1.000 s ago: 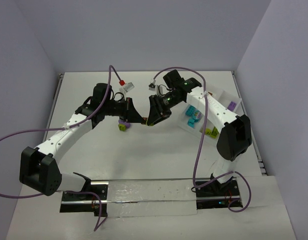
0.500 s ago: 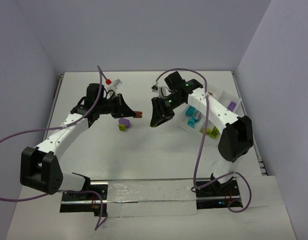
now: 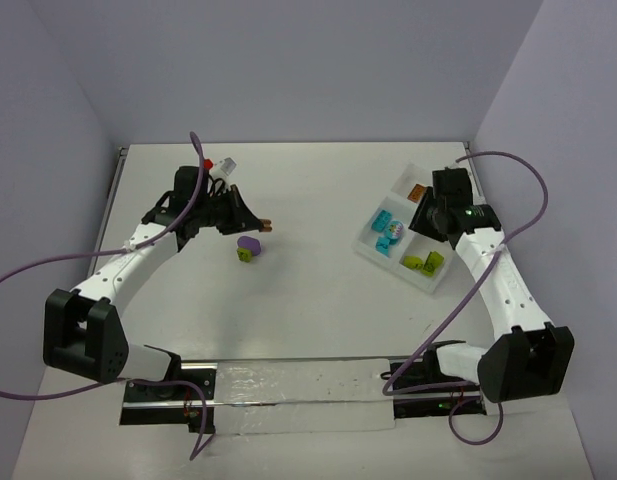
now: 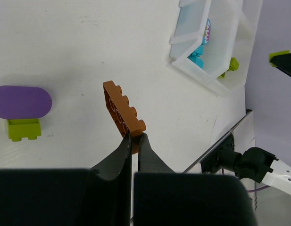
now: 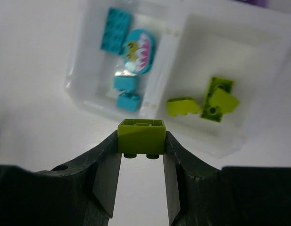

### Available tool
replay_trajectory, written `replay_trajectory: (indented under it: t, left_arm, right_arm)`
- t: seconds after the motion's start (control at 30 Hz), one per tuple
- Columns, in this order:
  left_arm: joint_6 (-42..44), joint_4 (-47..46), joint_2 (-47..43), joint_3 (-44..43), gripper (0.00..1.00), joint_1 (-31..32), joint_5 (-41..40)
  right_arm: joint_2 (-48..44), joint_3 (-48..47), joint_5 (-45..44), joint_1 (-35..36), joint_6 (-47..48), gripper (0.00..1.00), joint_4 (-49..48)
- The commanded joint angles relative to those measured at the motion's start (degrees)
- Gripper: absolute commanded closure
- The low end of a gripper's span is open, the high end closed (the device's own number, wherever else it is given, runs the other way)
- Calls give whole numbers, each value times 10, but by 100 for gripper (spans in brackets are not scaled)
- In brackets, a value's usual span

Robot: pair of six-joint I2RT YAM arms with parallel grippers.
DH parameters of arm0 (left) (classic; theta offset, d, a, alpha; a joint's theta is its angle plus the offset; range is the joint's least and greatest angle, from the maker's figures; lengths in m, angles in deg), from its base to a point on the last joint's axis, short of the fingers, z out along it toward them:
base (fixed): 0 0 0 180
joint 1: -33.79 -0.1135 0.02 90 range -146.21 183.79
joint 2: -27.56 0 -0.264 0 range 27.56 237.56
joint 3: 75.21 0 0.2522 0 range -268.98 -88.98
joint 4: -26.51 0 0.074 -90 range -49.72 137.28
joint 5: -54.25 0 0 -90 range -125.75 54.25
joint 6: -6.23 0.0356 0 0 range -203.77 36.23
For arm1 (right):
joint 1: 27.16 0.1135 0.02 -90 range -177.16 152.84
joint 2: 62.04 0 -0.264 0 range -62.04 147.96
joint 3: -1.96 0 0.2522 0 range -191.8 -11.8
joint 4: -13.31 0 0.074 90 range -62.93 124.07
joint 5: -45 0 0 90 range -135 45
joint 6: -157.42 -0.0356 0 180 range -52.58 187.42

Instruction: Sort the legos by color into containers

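Observation:
My left gripper (image 3: 258, 225) is shut on the end of a flat orange lego plate (image 4: 122, 113) and holds it above the table, left of centre. A clump of a purple rounded piece on a lime brick (image 3: 249, 247) lies on the table just below and left of it; the left wrist view shows the purple piece (image 4: 21, 101) and the lime brick (image 4: 23, 129). My right gripper (image 5: 141, 139) is shut on a lime brick (image 5: 141, 136), above the tray. The white divided tray (image 3: 393, 265) holds cyan bricks (image 5: 116, 30) in one compartment and lime bricks (image 5: 216, 99) in the one beside it.
The tray lies tilted at the right of the table, near the right wall. A purple piece shows at the far rim of the right wrist view (image 5: 251, 2). Purple cables loop from both arms. The arm bases and a metal rail (image 3: 288, 385) run along the near edge.
The grippers have drawn apart from each other. My right arm has swung right to the tray with the lime brick. My left gripper has moved slightly left and back with the orange plate.

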Motion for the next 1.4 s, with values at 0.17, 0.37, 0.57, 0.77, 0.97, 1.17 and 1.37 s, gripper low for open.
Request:
replay_trajectory:
  t: [0.17, 0.37, 0.57, 0.77, 0.97, 1.17, 1.37]
  left_arm:
    - [7, 4, 20, -44, 100, 1, 2]
    - [14, 10, 13, -48, 100, 1, 9]
    - [12, 20, 13, -58, 100, 1, 9]
    - [5, 14, 9, -62, 100, 1, 22]
    - [1, 9, 12, -70, 100, 1, 45]
    - [0, 2, 19, -77, 100, 1, 83]
    - [10, 23, 26, -92, 100, 1, 113]
  right_arm:
    - [-40, 88, -127, -70, -48, 99, -129]
    - [-6, 107, -105, -87, -42, 85, -191]
    - [40, 107, -82, -87, -33, 40, -219]
    - [37, 116, -72, -87, -31, 28, -216]
    - [-14, 115, -3, -65, -6, 33, -238]
    - [-30, 89, 228, 101, 189, 33, -318]
    - [-27, 100, 259, 265, 375, 31, -389]
